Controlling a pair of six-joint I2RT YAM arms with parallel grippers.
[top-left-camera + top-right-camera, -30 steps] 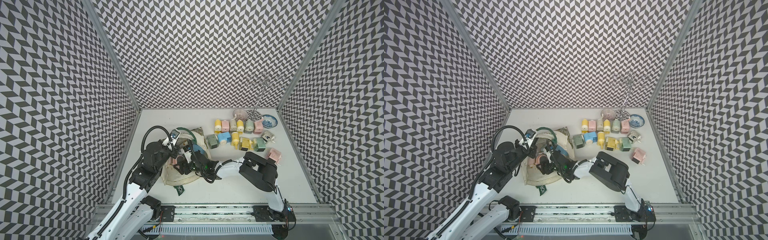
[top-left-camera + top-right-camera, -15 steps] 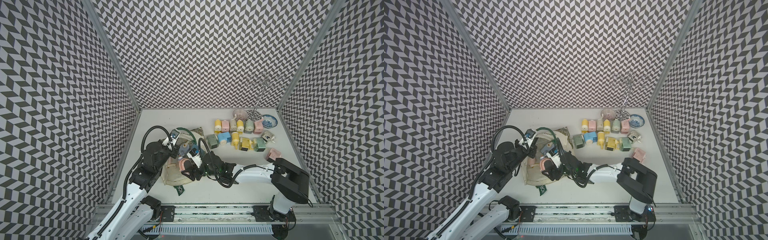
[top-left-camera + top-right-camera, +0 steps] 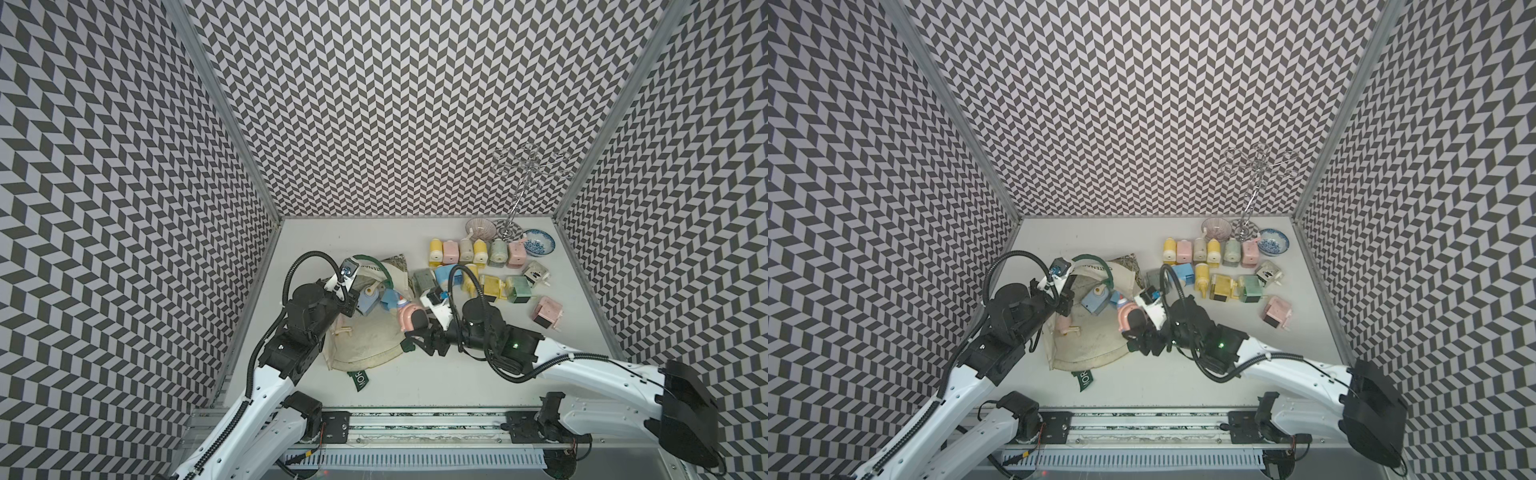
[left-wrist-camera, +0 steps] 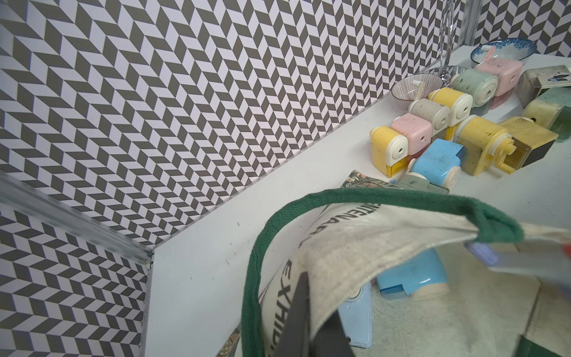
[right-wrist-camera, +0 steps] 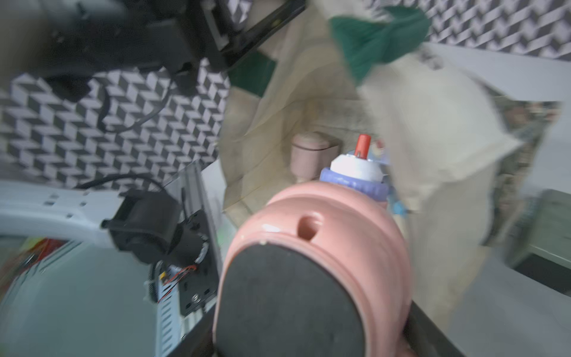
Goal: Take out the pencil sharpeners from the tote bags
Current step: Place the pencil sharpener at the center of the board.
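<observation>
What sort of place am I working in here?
Most likely a robot test booth, not a home or shop: chevron-patterned walls enclose a white tabletop on three sides, and an aluminium rail runs along its front.

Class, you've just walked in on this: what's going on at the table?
The left gripper is shut on the tote bag at its rim, propping the mouth open. The right gripper holds a pink sharpener at the bag's edge. A blue sharpener and others lie inside. A cluster of sharpeners sits on the table beyond.
</observation>
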